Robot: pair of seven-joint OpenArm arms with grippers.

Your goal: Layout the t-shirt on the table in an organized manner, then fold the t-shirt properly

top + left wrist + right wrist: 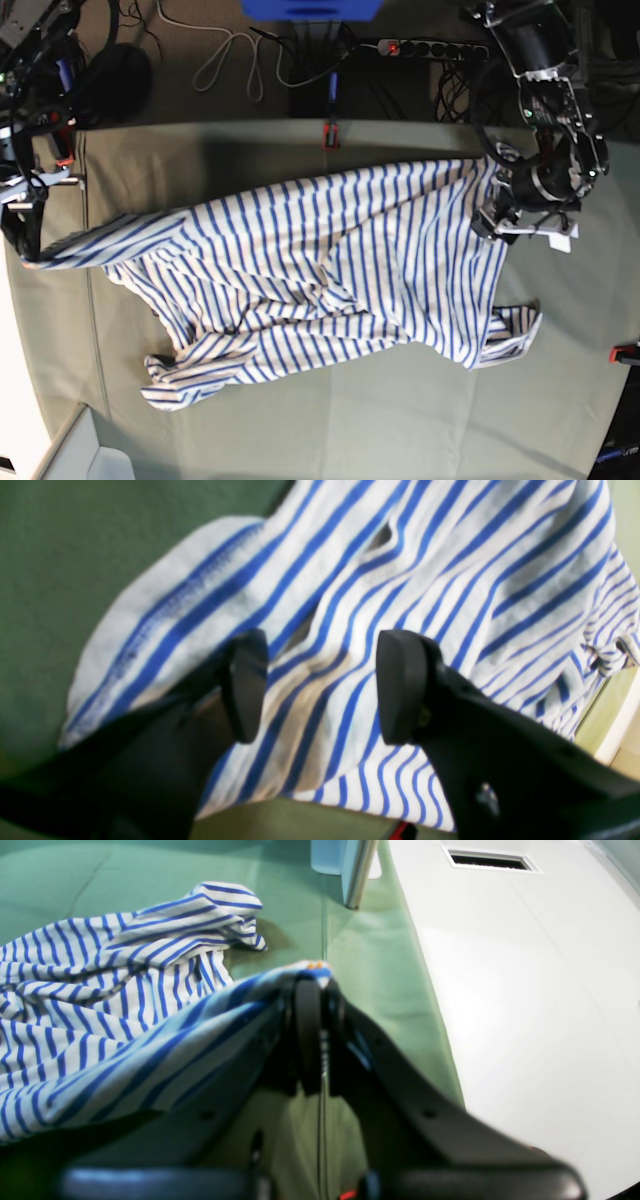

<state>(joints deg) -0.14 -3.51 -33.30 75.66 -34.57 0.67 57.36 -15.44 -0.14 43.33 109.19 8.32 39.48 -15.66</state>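
The base view looks straight down from high above the table and takes in the whole t-shirt. The left wrist view sits very near behind the left end effector, facing down on the cloth. The right wrist view looks along the right end effector, well above the table. All three share the shirt.

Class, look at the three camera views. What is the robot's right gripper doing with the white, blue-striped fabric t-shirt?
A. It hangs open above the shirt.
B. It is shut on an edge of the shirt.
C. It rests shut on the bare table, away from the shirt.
B: in the right wrist view the right gripper has its jaws together, with an edge of the white, blue-striped fabric t-shirt pinched between them.
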